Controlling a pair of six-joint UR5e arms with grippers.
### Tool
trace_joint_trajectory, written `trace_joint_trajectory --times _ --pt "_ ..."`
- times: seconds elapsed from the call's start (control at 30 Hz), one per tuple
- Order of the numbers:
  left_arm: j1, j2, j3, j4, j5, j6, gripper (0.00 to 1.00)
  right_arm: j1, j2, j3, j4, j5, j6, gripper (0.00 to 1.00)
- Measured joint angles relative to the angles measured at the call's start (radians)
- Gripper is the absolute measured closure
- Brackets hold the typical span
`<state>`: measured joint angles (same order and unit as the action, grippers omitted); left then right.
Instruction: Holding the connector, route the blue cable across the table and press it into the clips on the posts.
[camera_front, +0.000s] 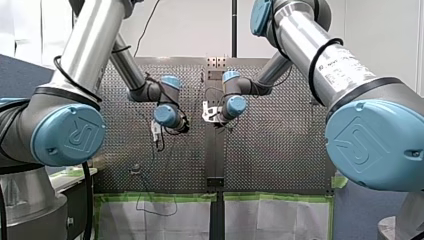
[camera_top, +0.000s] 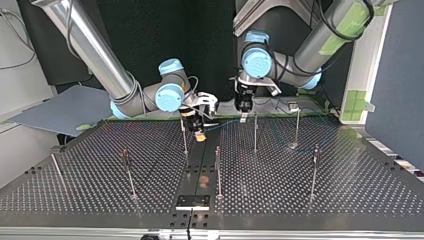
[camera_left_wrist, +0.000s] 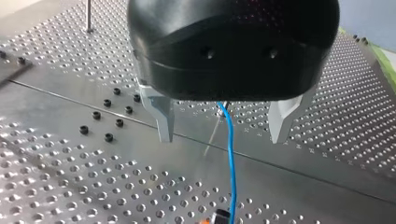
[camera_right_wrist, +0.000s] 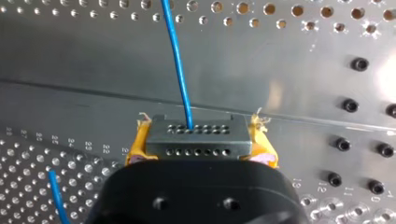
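Note:
My right gripper (camera_right_wrist: 200, 123) is shut on the grey connector (camera_right_wrist: 196, 142), its yellow pads (camera_right_wrist: 137, 144) pressed on both sides. The blue cable (camera_right_wrist: 180, 70) leaves the connector and runs ahead over the plate. In the top view my right gripper (camera_top: 199, 133) hangs low beside a thin post (camera_top: 184, 137) at the middle. My left gripper (camera_top: 244, 115) is close by, to its right in that view. In the left wrist view my left gripper (camera_left_wrist: 223, 137) is open, its metal fingers (camera_left_wrist: 161, 119) straddling the blue cable (camera_left_wrist: 231, 163) without touching it. The cable runs down to the connector (camera_left_wrist: 220, 217).
Several thin posts with clips stand on the perforated table (camera_top: 325, 200), among them three (camera_top: 255, 132), (camera_top: 218, 170), (camera_top: 297, 127). A smooth strip (camera_top: 197, 170) divides the two plates. Black bolt heads (camera_left_wrist: 100, 121) dot the plate beside my left gripper.

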<state>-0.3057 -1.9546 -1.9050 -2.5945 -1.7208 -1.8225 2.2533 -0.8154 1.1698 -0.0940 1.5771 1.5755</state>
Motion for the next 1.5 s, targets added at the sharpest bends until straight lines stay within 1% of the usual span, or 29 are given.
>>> trace_joint_trajectory --times 0.2,0.47,0.77,0.97,1.0,1.03,1.07,1.13,1.17,1.2,1.23,1.27,1.3,1.33,1.37,1.4,1.5 --pt "-0.006 -0.053 0.053 -0.013 0.002 -0.008 0.0 -0.001 -0.001 0.0 -0.001 -0.009 0.004 1.0" --pt "-0.01 -0.113 0.122 -0.008 -0.028 -0.016 0.0 -0.001 -0.002 0.0 0.0 -0.016 0.006 1.0" --pt "-0.007 -0.121 0.192 -0.01 -0.02 -0.028 0.0 -0.001 -0.001 0.0 -0.001 -0.027 0.006 1.0" --pt "-0.007 -0.12 0.201 -0.024 -0.013 -0.029 0.0 -0.001 -0.001 0.0 -0.001 -0.032 0.008 1.0" --pt "-0.008 -0.12 0.201 -0.028 -0.014 -0.028 0.05 -0.001 -0.001 0.0 -0.001 -0.033 0.008 1.0" --pt "-0.009 -0.12 0.201 -0.032 -0.015 -0.028 0.16 -0.001 -0.001 0.0 -0.001 -0.034 0.009 1.0" --pt "-0.009 -0.12 0.201 -0.039 -0.018 -0.026 0.16 -0.001 -0.001 0.0 -0.001 -0.034 0.009 1.0" --pt "-0.01 -0.12 0.2 -0.051 -0.028 -0.02 0.4 -0.001 -0.001 0.0 -0.001 -0.034 0.009 1.0" --pt "-0.011 -0.12 0.2 -0.058 -0.034 -0.017 0.4 -0.001 -0.001 0.0 -0.002 -0.034 0.009 1.0" --pt "-0.011 -0.12 0.2 -0.062 -0.038 -0.015 0.61 -0.001 -0.001 0.0 -0.002 -0.035 0.009 1.0" --pt "-0.012 -0.12 0.2 -0.065 -0.041 -0.012 0.72 -0.001 -0.001 0.0 -0.002 -0.035 0.009 1.0" --pt "-0.013 -0.12 0.2 -0.068 -0.044 -0.01 0.72 -0.001 -0.001 0.0 -0.002 -0.035 0.009 1.0" --pt "-0.014 -0.12 0.2 -0.069 -0.046 -0.008 0.87 -0.001 -0.001 0.0 -0.002 -0.035 0.009 1.0" --pt "-0.015 -0.12 0.2 -0.071 -0.049 -0.006 0.96 -0.001 -0.001 0.0 -0.002 -0.035 0.009 1.0" --pt "-0.016 -0.12 0.2 -0.073 -0.054 -0.004 0.96 -0.001 -0.001 0.0 -0.002 -0.035 0.009 1.0" --pt "-0.017 -0.12 0.2 -0.074 -0.057 -0.003 1.0 -0.001 -0.001 0.0 -0.002 -0.035 0.009 1.0" --pt "-0.019 -0.119 0.2 -0.076 -0.064 -0.001 1.0 -0.001 -0.001 0.0 -0.001 -0.036 0.009 1.0"
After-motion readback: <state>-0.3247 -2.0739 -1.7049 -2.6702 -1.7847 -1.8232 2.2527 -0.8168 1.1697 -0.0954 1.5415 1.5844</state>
